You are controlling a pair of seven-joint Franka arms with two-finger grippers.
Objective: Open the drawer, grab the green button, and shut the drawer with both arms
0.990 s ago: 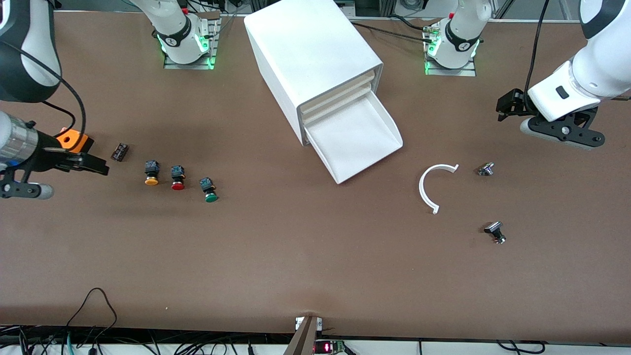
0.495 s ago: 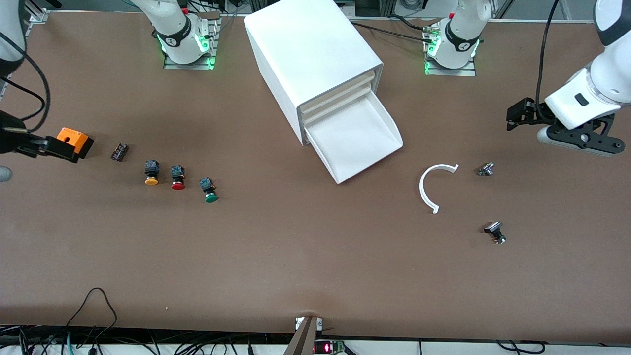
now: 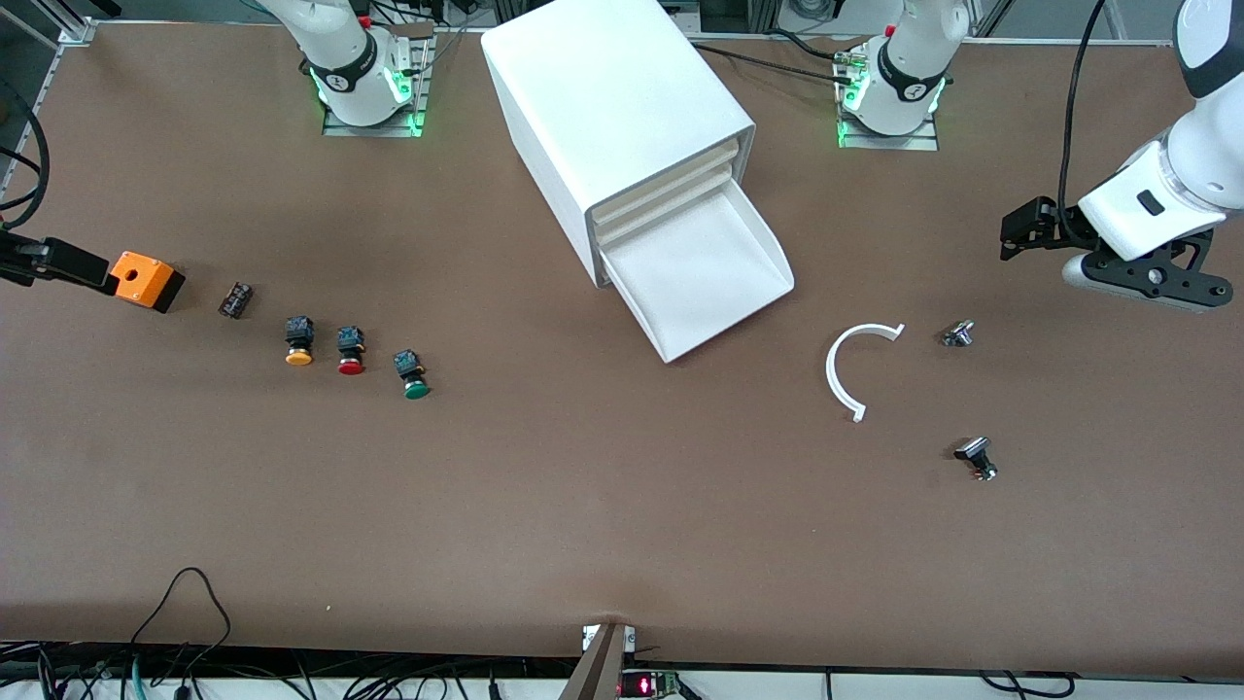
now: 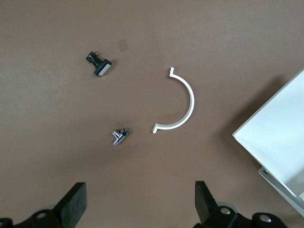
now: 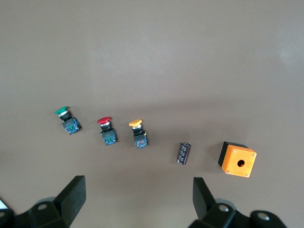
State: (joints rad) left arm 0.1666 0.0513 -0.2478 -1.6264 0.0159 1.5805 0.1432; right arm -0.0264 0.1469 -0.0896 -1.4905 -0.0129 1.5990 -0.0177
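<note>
Standing near the middle of the base-side edge of the brown desk (image 3: 603, 506) in the front view, the big white box cabinet (image 3: 612, 117) has its lowest drawer, a wide shallow white tray (image 3: 700, 272), pulled out and bare inside. The small green-capped push button with a black blocky body (image 3: 412, 374) lies on the desk toward the right arm's end, last in a row with a red-capped button (image 3: 350, 351), a yellow-capped button (image 3: 298, 341), a small dark block (image 3: 235, 299) and an orange box (image 3: 147, 280). The right gripper (image 3: 39, 262) hangs at that end's edge, the left gripper (image 3: 1132, 267) over the left arm's end, above a white half-ring (image 3: 850, 365) and two small metal parts (image 3: 957, 334) (image 3: 976, 458). In the left wrist view the left gripper's fingers (image 4: 71, 206) stand spread wide, holding nothing, over the half-ring and a corner of the tray. In the right wrist view the right gripper's fingers (image 5: 71, 197) are likewise spread and empty, over the row of buttons.
</note>
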